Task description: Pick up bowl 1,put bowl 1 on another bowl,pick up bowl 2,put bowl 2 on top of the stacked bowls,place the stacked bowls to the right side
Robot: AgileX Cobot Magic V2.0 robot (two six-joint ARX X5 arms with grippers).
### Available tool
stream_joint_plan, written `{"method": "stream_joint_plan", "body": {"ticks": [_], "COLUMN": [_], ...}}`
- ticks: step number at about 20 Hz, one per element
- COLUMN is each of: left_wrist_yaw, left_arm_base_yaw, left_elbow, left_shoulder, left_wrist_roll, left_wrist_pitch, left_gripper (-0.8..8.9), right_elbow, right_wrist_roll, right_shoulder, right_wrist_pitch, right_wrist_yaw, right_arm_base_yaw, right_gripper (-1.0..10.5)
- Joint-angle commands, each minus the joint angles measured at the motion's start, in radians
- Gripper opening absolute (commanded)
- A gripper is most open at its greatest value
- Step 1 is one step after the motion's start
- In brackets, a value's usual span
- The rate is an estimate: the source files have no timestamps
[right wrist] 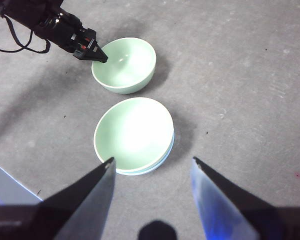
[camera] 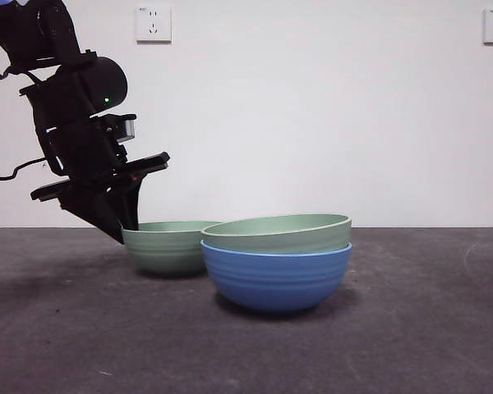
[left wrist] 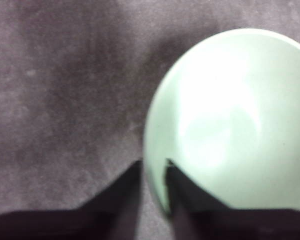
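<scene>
A pale green bowl, bowl 2 [camera: 166, 246], stands alone on the dark table behind and left of the stack. My left gripper [camera: 130, 233] comes down at its left rim. In the left wrist view the two black jaws straddle that rim [left wrist: 154, 167], one inside bowl 2 [left wrist: 230, 125] and one outside, pressed against it. The blue ridged bowl [camera: 275, 279] carries the other green bowl, bowl 1 [camera: 277, 232], nested in it. My right gripper [right wrist: 151, 167] hangs open high above the stack [right wrist: 134, 132], holding nothing. It is out of the front view.
The grey table [camera: 427, 328] stretches out to the right of the stack. Two wall sockets [camera: 153, 24] sit on the white back wall. The left arm's body and cable [right wrist: 45, 25] reach in beside bowl 2 [right wrist: 125, 65].
</scene>
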Motion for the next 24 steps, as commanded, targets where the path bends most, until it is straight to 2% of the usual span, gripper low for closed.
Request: {"method": "stream_joint_plan", "body": {"ticks": [1,9,13,16,19,22,24], "left_wrist_yaw": [0.0,0.013,0.09,0.121,0.127,0.018,-0.004], "left_arm_base_yaw": [-0.003,-0.004,-0.014,-0.077,-0.187,-0.299,-0.337], "left_elbow": [-0.001,0.005,0.005,0.005,0.005,0.005,0.005], "left_shoulder": [0.016,-0.066,-0.194,-0.271,-0.286,-0.269,-0.243], "left_wrist_roll": [-0.003,0.005,0.028,0.08,0.096,0.106,0.112], "left_wrist_pitch": [0.002,-0.008,-0.058,-0.144,-0.169,-0.138,-0.123], "left_gripper": [-0.08,-0.08,-0.07,-0.08,-0.07,-0.08,-0.08], "right_elbow": [0.002,0.002,0.002,0.002,0.002,0.002,0.002], "right_wrist_roll": [0.007,0.007,0.007,0.008,0.013,0.015,0.015], "right_shoulder": [0.0,0.0,0.0,0.0,0.0,0.0,0.0], "right_wrist_pitch": [-0.005,-0.036,-0.037,-0.037,-0.037,-0.039,-0.039], "right_wrist_yaw": [0.003,0.003,0.003,0.003,0.003,0.003,0.003], "right_arm_base_yaw": [0.001,0.001,0.001,0.001,0.001,0.001,0.001], "right_gripper": [2.5,2.5,2.5,2.5,2.5,2.5,2.5]}}
